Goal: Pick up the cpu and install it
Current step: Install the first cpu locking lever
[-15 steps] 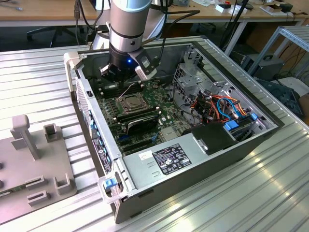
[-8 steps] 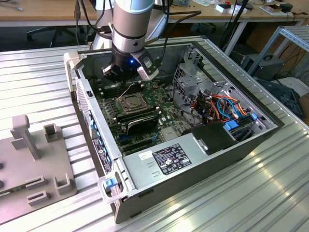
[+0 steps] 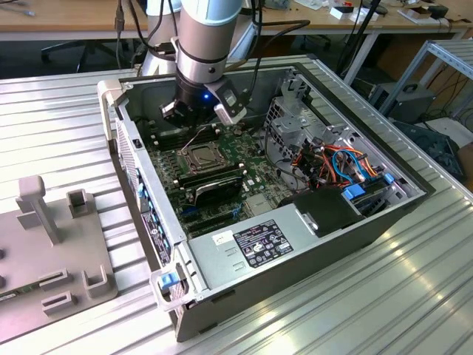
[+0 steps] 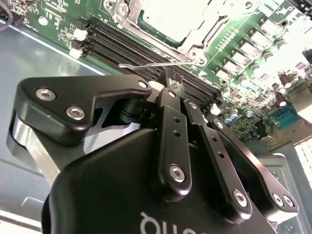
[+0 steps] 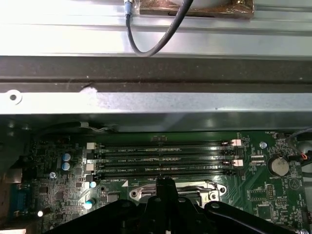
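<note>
Hand point(image 3: 198, 111) above open computer case point(image 3: 355, 222)

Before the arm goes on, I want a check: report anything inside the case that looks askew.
The wire lever stands loose, swung off the socket frame rather than latched down. Nothing else stands out.

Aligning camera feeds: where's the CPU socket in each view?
Exterior view: the CPU socket lies mid-motherboard, just below the end effector.
Second wrist view: CPU socket beyond the end effector, across the memory slots.
First wrist view: CPU socket partly hidden behind the end effector.
Shared landmark: the memory slots alongside the socket.
</note>
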Robot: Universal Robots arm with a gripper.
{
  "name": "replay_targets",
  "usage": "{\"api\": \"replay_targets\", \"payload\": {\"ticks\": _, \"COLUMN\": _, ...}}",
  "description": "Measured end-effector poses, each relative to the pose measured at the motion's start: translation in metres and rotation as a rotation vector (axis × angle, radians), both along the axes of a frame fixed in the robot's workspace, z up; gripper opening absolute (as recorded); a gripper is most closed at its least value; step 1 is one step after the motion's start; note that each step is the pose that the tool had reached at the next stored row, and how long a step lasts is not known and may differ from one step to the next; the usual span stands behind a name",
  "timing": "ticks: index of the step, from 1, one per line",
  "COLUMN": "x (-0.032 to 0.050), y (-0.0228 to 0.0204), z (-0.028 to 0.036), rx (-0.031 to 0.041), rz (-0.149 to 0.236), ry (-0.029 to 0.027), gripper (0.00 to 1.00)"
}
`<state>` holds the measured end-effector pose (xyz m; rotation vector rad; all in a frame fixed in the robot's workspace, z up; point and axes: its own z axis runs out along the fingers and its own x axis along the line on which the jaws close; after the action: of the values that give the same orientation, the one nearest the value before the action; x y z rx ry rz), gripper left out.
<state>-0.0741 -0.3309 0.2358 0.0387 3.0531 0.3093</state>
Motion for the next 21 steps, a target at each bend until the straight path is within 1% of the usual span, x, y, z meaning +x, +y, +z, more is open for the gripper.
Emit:
{"api": "replay_targets", "payload": {"ticks": 7, "x": 0.0024, "y": 0.0048, "z": -0.0035, "rx": 0.0000, "rz": 0.000, "ry": 0.0000, "gripper": 0.11}}
{"api": "replay_targets", "payload": {"ticks": 12, "x": 0.0050, "y": 0.0091, "z": -0.0046, "rx": 0.0000, "rz": 0.000, "ry": 0.0000, "gripper": 0.11}}
{"api": "replay_targets", "payload": {"ticks": 21, "x": 0.0055, "y": 0.0100, "z": -0.0060, "rx": 0.0000, "rz": 0.000, "ry": 0.0000, "gripper": 0.11}}
